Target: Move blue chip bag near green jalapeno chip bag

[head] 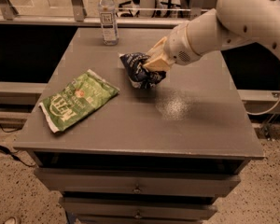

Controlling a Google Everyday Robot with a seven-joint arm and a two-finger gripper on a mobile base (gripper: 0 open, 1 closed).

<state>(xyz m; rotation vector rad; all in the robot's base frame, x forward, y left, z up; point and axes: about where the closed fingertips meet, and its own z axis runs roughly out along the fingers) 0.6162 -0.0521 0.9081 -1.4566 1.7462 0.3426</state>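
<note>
gripper: the gripper (155, 61) sits over the far middle of the table, at the end of a thick white arm (224, 17) reaching in from the right; its fingers are clamped on the upper right of the blue chip bag.
blue chip bag: the blue chip bag (136, 69) is crumpled, hanging down and to the left from the grip, low over the tabletop; i cannot tell whether its bottom touches the surface.
green chip bag: the green chip bag (77, 100) lies flat near the left edge of the table, turned at an angle, only a small gap from the blue one, nearer and to the left of it.
bottle: a clear water bottle (108, 16) stands upright at the far edge, left of the gripper.
table: a grey table (200, 120) with drawers (137, 189) below its near edge.
</note>
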